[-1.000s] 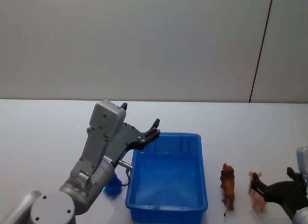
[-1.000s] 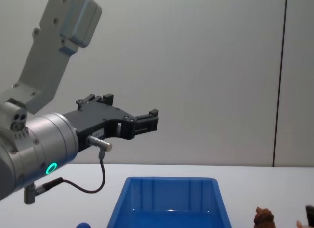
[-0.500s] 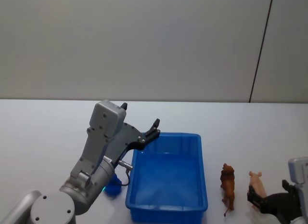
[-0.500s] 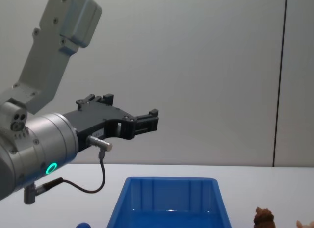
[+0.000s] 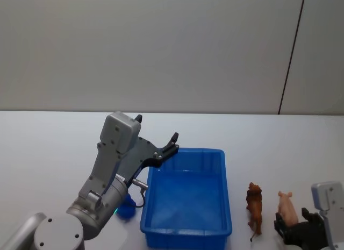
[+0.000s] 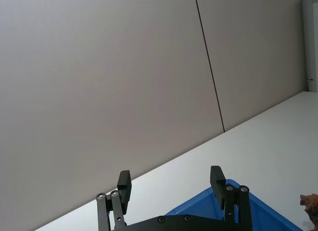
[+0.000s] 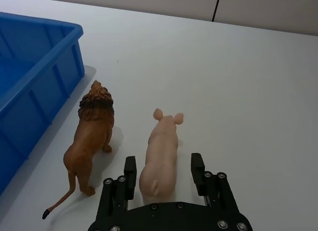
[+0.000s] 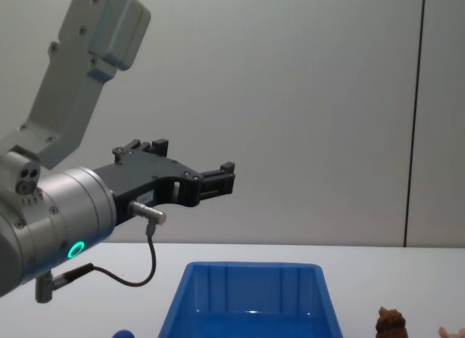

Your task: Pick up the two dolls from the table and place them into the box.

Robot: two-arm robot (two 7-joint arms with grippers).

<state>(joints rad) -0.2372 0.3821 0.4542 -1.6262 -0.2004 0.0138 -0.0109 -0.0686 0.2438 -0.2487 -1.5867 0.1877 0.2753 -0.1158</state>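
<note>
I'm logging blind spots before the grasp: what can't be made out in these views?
- Blue thing left of the box: in the head view it is mostly behind the left arm, and the chest view's bottom edge cuts it. I cannot tell what it is.
- Lion and pig: in the chest view only their heads clear the bottom edge.
- Pig's rear: in the head view it is behind the right gripper.

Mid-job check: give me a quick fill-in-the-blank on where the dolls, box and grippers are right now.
The blue box contains ___ dolls.
The right gripper, fingers ___, straddles the rear of the pink pig doll.
The brown lion doll stands on the table between the pig and the ___.
The left gripper, raised near the box's rim, holds ___.
Missing words: no; open; box; nothing.
</note>
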